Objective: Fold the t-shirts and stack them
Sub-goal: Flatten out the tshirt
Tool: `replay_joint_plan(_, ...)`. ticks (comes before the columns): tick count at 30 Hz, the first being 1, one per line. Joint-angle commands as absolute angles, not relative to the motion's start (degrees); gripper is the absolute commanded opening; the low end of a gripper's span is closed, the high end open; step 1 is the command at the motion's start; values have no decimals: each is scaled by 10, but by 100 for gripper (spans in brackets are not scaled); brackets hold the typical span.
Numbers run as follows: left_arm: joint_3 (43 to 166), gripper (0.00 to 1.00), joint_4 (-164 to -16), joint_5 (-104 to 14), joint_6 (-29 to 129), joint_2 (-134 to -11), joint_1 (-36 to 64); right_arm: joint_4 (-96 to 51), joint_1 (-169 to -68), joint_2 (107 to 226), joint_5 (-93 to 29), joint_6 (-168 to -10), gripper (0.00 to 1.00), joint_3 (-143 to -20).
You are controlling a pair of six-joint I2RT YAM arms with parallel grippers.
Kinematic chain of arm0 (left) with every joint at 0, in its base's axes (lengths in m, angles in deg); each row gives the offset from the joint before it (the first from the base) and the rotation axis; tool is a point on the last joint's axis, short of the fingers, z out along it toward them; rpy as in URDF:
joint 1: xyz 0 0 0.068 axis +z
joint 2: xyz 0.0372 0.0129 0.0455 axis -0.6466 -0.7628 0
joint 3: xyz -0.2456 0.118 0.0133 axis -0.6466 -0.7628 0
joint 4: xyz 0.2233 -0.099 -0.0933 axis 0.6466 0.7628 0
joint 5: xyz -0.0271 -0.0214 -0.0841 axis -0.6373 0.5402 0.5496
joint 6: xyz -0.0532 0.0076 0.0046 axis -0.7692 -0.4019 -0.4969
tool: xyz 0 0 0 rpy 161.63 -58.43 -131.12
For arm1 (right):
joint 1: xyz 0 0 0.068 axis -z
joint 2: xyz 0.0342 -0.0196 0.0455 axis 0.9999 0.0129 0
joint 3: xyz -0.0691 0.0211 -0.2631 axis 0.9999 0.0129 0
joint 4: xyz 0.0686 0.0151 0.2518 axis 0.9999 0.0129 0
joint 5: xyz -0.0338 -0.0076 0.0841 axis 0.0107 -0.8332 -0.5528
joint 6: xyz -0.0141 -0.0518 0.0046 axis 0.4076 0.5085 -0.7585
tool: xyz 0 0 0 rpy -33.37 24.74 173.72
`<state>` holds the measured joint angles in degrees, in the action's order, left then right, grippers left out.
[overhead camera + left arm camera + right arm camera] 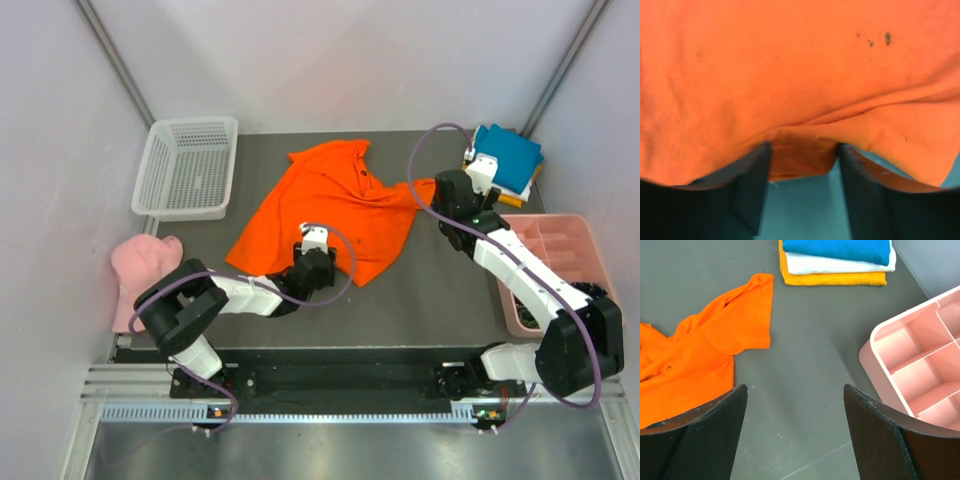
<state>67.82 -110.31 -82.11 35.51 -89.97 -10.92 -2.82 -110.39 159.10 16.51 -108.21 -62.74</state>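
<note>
Orange t-shirt (330,205) is between the jaws of the left tool (312,262); right tool (795,432) gapes wide beside pink tray (920,370).

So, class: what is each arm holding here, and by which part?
The left gripper fingers are closing on the orange t-shirt at its near hem edge. The right gripper is open, holding nothing.

**Left wrist view: orange cloth at the jaws**

The orange shirt (790,75) fills the frame above and beyond the left gripper (802,167). Two dark fingers (752,185) stand apart, and a small fold of the shirt's edge hangs between them; whether they press it cannot be told. A few dark specks mark the cloth beyond the right-hand finger. Below the hem, between the jaws, a teal-tinted surface (805,210) shows.
</note>
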Motion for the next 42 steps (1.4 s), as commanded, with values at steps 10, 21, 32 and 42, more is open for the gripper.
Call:
replay_joint_plan(10, 700, 0, -1053, -780, 418, -833, -92, -20, -1121, 1584, 154, -1100, 78, -614)
replay_joint_plan(21, 770, 0, -814, -746, 464, -665, -65, 4, -1144, 1577, 128, -1128, 78, -591)
replay_joint_plan(32, 786, 0, -695, -699, 465, -572, -65, -13, -1172, 1601, 83, -1152, 78, -575)
replay_joint_plan(42, 844, 0, -556, -718, 445, -521, -65, -11, -1171, 1722, 88, -1159, 78, -658)
